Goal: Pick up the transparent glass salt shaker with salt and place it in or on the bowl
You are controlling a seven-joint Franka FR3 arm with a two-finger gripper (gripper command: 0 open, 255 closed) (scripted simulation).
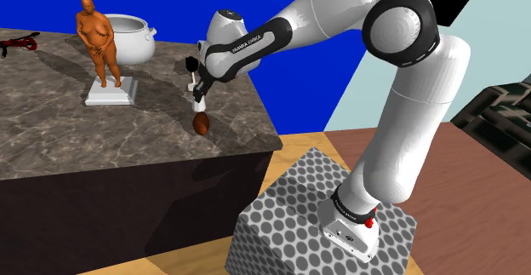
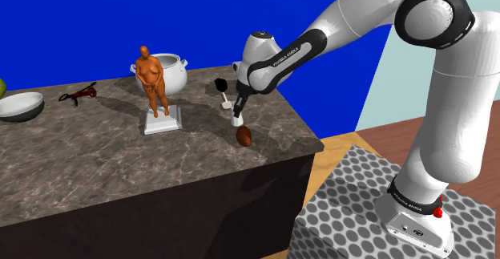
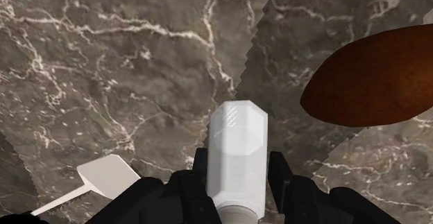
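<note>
The salt shaker [image 3: 239, 153], drawn as a plain white faceted cylinder, is clasped between my two black fingers [image 3: 277, 170]. My gripper [image 1: 200, 101] [image 2: 237, 115] points down over the marble counter's near right part, shut on the shaker [image 2: 236, 123], low over the surface. I cannot tell whether the shaker touches the counter. A pale bowl [image 2: 19, 106] sits at the far left of the counter in the second exterior view, well away from the gripper.
A brown egg-shaped object [image 1: 202, 125] [image 3: 371, 80] lies right beside the shaker. An orange figurine [image 1: 98, 42] stands on a white base, with a white pot [image 1: 132, 37] behind it. A white-handled tool [image 2: 223, 89] and a red-black item [image 2: 78, 95] lie on the counter [image 1: 102, 137].
</note>
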